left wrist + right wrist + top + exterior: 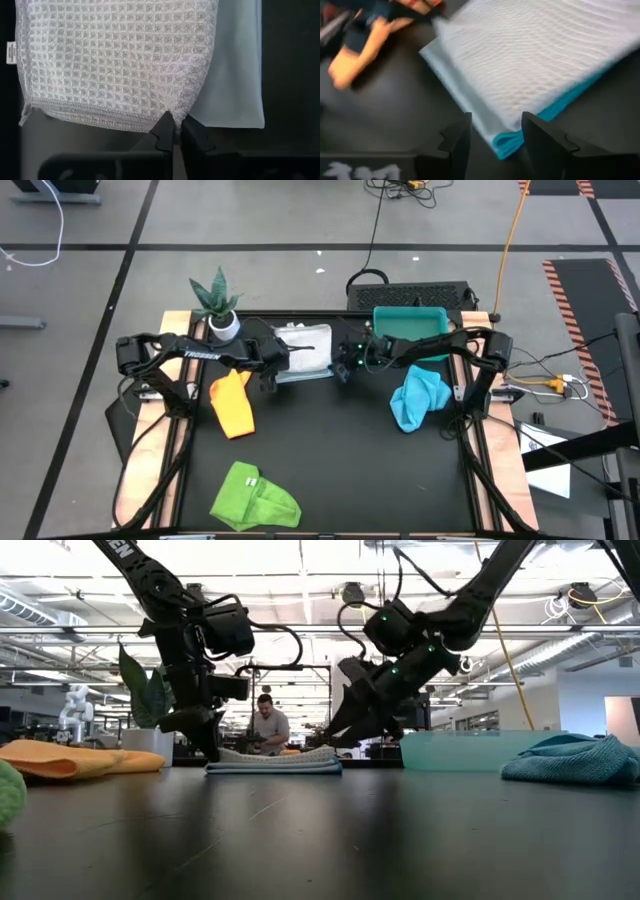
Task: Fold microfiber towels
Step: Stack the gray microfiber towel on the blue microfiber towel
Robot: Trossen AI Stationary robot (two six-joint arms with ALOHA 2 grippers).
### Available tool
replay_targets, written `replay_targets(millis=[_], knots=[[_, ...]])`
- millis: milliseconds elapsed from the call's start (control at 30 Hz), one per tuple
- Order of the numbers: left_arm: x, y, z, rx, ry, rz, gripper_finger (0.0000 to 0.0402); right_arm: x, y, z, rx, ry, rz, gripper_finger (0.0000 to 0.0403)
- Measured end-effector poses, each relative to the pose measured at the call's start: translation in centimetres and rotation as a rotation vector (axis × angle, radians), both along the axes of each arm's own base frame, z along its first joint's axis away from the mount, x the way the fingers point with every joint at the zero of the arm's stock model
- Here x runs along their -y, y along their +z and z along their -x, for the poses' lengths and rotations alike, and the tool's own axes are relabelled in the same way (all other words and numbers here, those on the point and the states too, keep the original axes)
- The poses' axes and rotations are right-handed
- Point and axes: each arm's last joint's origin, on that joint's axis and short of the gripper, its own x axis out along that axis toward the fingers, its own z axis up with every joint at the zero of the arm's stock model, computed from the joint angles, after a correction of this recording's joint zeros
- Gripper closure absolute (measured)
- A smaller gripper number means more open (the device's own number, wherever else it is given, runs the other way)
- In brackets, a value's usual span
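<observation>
Three done: left pincer point(173, 131) pinches the folded white-grey waffle towel point(303, 345)'s edge, right pincer point(494, 131) spread; crumpled orange point(233, 402), lime point(254, 499), turquoise towels point(418, 397) wait on the desk

Potted plant point(216, 302), teal tray point(410, 320)

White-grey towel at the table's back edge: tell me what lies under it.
Under the white-grey towel lies a folded light blue towel, its edge sticking out at one side. Anything lower is covered.
</observation>
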Motion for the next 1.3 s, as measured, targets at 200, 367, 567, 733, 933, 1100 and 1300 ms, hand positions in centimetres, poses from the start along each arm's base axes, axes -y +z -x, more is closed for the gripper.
replay_targets(millis=[200, 367, 567, 733, 933, 1100, 1300], knots=[[0.0, 0.0, 0.0, 0.008, 0.014, 0.003, 0.0393, 0.6, -1.0, -0.2, 0.03, -0.114, -0.134, 0.0239], [0.0, 0.0, 0.0, 0.008, 0.015, 0.003, 0.0381, 0.9, -1.1, -0.2, 0.043, -0.176, -0.203, 0.0239], [0.0, 0.0, 0.0, 0.01, 0.017, 0.003, 0.0394, 0.9, -1.0, -0.2, 0.056, -0.204, -0.243, 0.0239], [0.0, 0.0, 0.0, 0.012, 0.017, 0.002, 0.038, 0.6, -2.1, -0.6, 0.051, -0.201, -0.295, 0.026], [0.0, 0.0, -0.1, 0.012, 0.018, 0.003, 0.0394, 0.6, -2.7, -1.2, 0.101, -0.188, -0.317, 0.0296], [0.0, 0.0, -0.1, 0.013, 0.018, 0.002, 0.0382, 0.6, -2.7, -1.2, 0.1, -0.184, -0.313, 0.0353], [0.0, 0.2, 0.0, 0.015, 0.021, 0.003, 0.0393, 0.8, -2.4, -1.1, 0.114, -0.18, -0.301, 0.0395]])
